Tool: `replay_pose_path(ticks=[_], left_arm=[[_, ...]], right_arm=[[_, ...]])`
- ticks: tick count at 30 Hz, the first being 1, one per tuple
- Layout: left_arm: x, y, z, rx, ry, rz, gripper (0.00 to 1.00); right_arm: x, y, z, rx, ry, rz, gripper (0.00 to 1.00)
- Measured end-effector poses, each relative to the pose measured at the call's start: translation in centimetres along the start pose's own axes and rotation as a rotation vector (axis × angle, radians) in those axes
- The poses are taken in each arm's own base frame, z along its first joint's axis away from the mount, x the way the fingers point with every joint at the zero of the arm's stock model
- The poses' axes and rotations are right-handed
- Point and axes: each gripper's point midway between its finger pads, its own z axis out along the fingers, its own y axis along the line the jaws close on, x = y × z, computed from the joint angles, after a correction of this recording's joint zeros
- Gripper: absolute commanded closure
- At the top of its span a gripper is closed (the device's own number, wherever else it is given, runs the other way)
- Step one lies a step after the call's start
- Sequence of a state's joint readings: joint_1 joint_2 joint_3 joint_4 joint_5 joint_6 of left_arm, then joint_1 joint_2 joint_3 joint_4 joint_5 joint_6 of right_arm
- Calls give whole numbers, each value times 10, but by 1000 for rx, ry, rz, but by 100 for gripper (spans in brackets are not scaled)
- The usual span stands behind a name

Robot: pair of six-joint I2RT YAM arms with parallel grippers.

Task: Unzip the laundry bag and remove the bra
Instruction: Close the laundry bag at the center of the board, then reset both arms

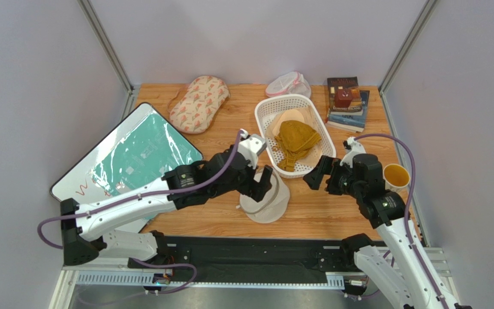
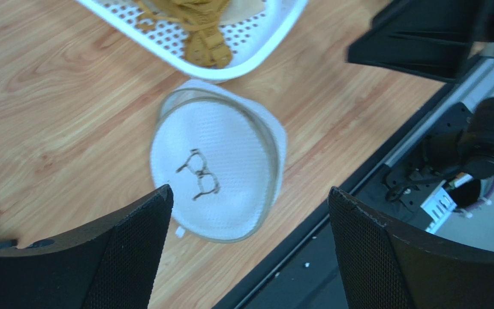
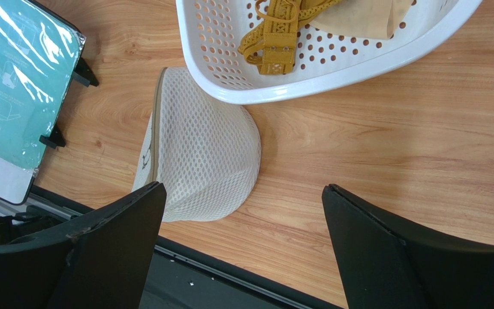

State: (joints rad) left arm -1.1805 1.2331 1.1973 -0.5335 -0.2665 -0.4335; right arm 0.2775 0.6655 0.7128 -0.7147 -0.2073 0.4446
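Observation:
The laundry bag [image 1: 267,207], a round cream-white mesh dome with a black bra icon [image 2: 198,174], sits tilted on the wood against the near rim of the white basket [image 1: 262,114]. Its flat side faces left in the right wrist view [image 3: 198,154]. The mustard bra [image 1: 296,140] lies in the basket, with its straps showing [image 2: 204,38] [image 3: 272,38]. My left gripper [image 1: 266,183] [image 2: 249,191] hovers open just above the bag and holds nothing. My right gripper [image 1: 317,174] [image 3: 243,188] stands open to the bag's right, also with nothing in it.
A pale peach bra [image 1: 287,120] lies under the mustard one. At the back are an oval patterned bag [image 1: 199,103], a small pink-trimmed mesh bag [image 1: 288,84] and stacked books [image 1: 346,103]. A teal board [image 1: 133,154] lies left, a yellow cup [image 1: 396,175] right.

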Motion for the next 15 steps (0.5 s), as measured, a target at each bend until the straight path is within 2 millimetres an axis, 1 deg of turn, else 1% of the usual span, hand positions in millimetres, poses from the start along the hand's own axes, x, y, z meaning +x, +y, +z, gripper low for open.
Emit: replay_pose_path(ticks=[2, 5, 9, 12, 15], left_arm=[[5, 23, -3, -24, -15, -34, 5], [17, 67, -11, -96, -28, -102, 4], [28, 123, -32, -191, -80, -213, 3], [35, 153, -54, -251, -136, -281, 1], [41, 172, -78, -302, -197, -328, 0]], right_arm=[[-1, 1, -2, -5, -9, -6, 0], [-2, 2, -3, -9, -17, -10, 0], [-1, 1, -3, -8, -14, -12, 0], [1, 0, -2, -7, -11, -12, 0], [1, 0, -2, -6, -10, -12, 0]])
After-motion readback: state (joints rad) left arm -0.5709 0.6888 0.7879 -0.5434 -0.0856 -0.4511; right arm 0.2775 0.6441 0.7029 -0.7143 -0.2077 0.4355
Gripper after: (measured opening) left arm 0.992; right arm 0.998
